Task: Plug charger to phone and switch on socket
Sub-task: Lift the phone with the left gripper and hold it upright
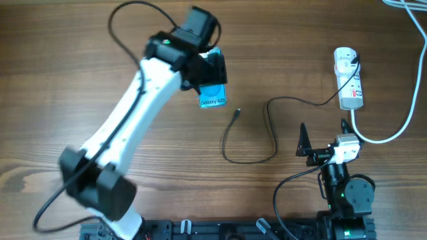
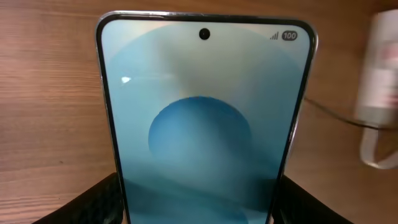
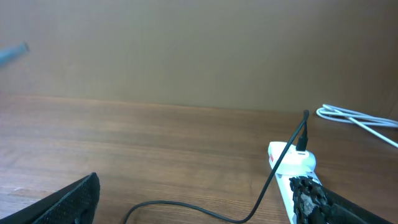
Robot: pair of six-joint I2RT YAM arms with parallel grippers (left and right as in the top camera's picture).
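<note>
Gripping the phone (image 2: 199, 124) by its long edges, the left gripper (image 1: 212, 79) has it clamped between its black pads, screen up and lit, so the step in hand looks like presenting the phone for the charger (image 1: 250, 160); it is lifted clear of the table (image 1: 67, 67). The connector tip (image 1: 237, 115) lies loose on the wood just beside the phone's white-banded end, apart from it, and not yet in the port. From there the black cable loops away from the phone and runs to the socket (image 1: 349, 83), well apart on the far side, where its plug (image 1: 347, 60) already appears seated. The right gripper (image 1: 305, 147) hovers in front of the socket with its jaws spread and nothing in them. The next move probably calls for that gripper to pinch the tip, line it up with the port and push it home while the left holds firm; the switch would follow, and its position is too small to read. The slack loop could snag, and the thick white cord (image 1: 393, 137) trails beyond the socket.
</note>
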